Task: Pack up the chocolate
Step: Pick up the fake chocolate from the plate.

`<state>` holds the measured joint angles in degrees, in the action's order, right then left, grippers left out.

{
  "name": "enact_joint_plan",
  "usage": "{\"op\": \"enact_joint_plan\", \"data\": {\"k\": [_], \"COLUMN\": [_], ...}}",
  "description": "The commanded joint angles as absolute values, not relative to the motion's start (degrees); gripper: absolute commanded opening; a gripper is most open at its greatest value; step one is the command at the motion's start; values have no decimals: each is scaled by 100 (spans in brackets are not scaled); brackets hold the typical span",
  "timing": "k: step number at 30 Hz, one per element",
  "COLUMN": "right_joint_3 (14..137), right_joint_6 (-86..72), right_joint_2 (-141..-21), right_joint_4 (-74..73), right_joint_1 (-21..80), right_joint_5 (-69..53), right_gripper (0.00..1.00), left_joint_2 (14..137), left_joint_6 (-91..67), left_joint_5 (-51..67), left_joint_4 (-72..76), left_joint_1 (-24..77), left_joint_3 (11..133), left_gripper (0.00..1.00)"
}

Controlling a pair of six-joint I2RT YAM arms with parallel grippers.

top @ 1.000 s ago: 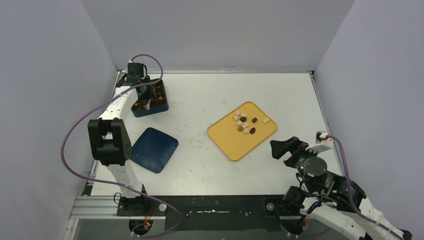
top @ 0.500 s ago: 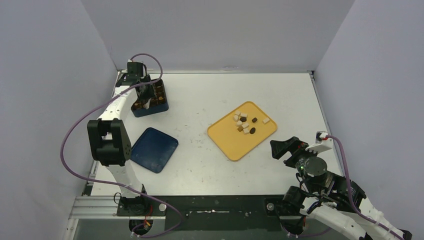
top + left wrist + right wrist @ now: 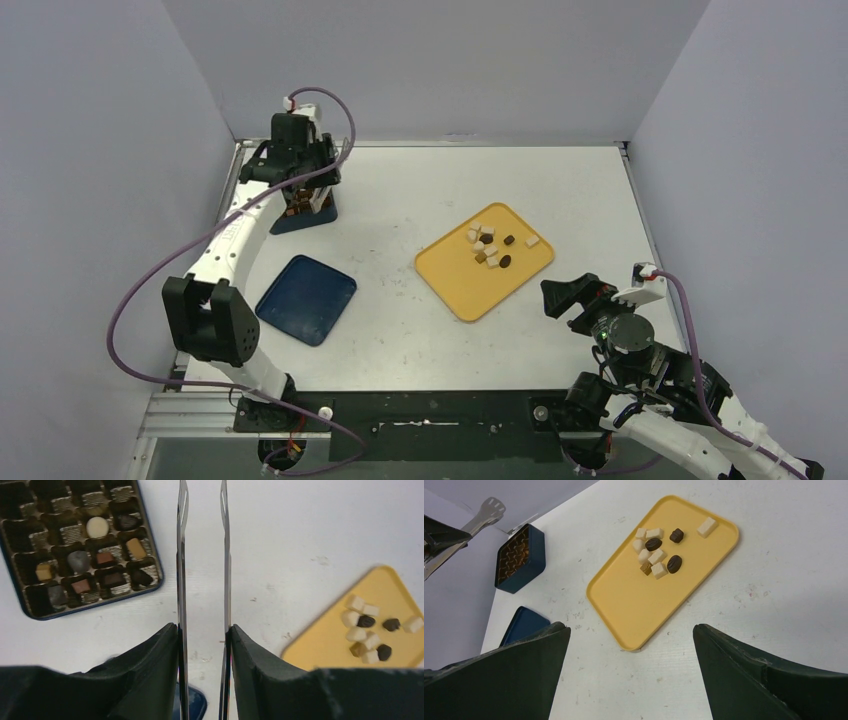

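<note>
Several small chocolate pieces (image 3: 490,247), cream-white and dark brown, lie on the far half of a yellow tray (image 3: 455,280). They also show in the right wrist view (image 3: 658,555) and the left wrist view (image 3: 367,635). A dark blue box (image 3: 156,565) at the far left holds several chocolates (image 3: 97,527) in its compartments. My left gripper (image 3: 300,192) is shut on long metal tongs (image 3: 181,555), held above the table just right of the box. The tongs' blades stand slightly apart with nothing between them. My right gripper (image 3: 630,628) is open and empty, near the tray's front corner.
The box's dark blue lid (image 3: 306,299) lies flat on the table left of the tray and in front of the box. White walls close in the table on the left, back and right.
My left gripper has lifted out of the blue box with the tongs and turned right, toward the tray. The right arm has not moved.
</note>
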<state>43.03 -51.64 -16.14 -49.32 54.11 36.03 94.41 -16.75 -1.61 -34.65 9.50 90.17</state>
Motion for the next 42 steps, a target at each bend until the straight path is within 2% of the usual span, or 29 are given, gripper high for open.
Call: {"op": "enact_joint_plan", "data": {"k": [1,14,26,42], "right_joint_3": [4359,4315,4313,4325], "right_joint_6": [-5131,-5132,-5166,-5256], "right_joint_2": [-1695,-1687,-1712,-1662], "right_joint_4": [-4767,-4729,-4748,-4812], "right_joint_1": [5475,5483,5480,5485], "right_joint_5": [3818,3779,3770,3803], "right_gripper": [100,100,100,100], "left_joint_2": [8887,8459,8781,9839], "left_joint_6": [-1650,-1949,-1807,-1661], "left_joint_5": [0,-330,-695,-885], "left_joint_4": [-3366,-2612,-1565,-1523], "left_joint_1": [1491,3577,4473,5458], "left_joint_3": [8954,7813,6936,7466], "left_gripper": [38,36,34,34]}}
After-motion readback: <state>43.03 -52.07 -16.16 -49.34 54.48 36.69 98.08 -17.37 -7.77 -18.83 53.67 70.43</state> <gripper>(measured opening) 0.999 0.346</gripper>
